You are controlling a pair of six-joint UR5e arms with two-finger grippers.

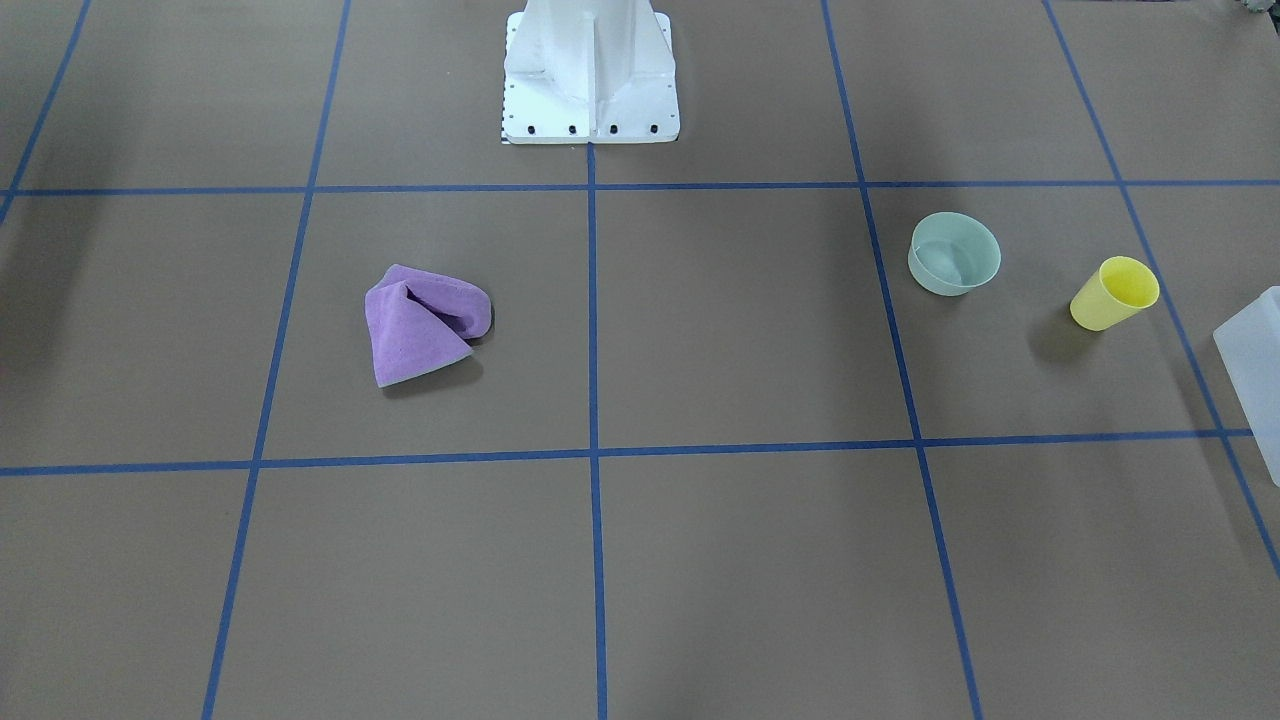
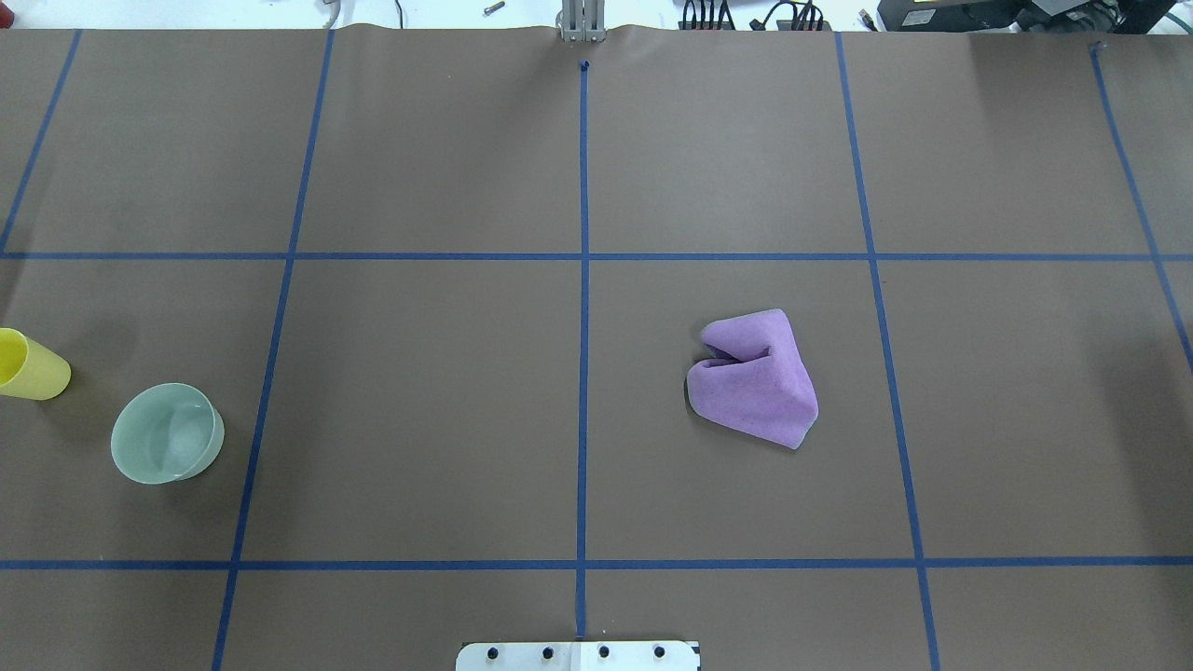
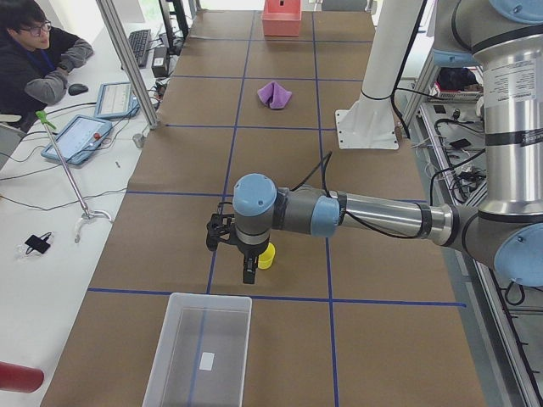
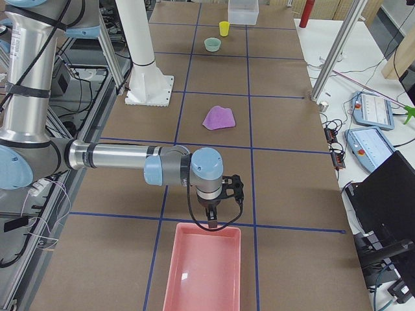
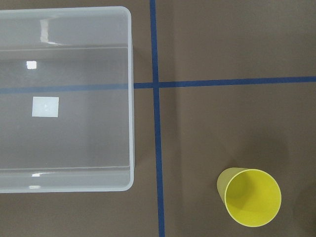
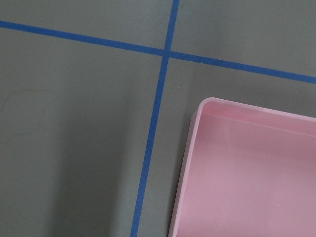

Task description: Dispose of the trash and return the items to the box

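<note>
The left gripper (image 3: 237, 259) hangs high and to one side of the yellow cup (image 5: 253, 196). I cannot tell if its fingers are apart or together. The cup stands up straight near the clear box (image 5: 132, 98), not touching it. The mint-green bowl (image 1: 953, 254) sits farther from the box than the cup does. I think the cup goes first. Come straight down, one finger inside the rim and one outside. Squeeze softly so the light cup does not tip. Lift it higher than the box wall.

The box (image 1: 1255, 370) runs off the front view's right edge, the yellow cup (image 2: 35, 368) off the overhead's left — and side-on, the left gripper (image 3: 248, 273) half hides that cup, jaws unreadable.
</note>
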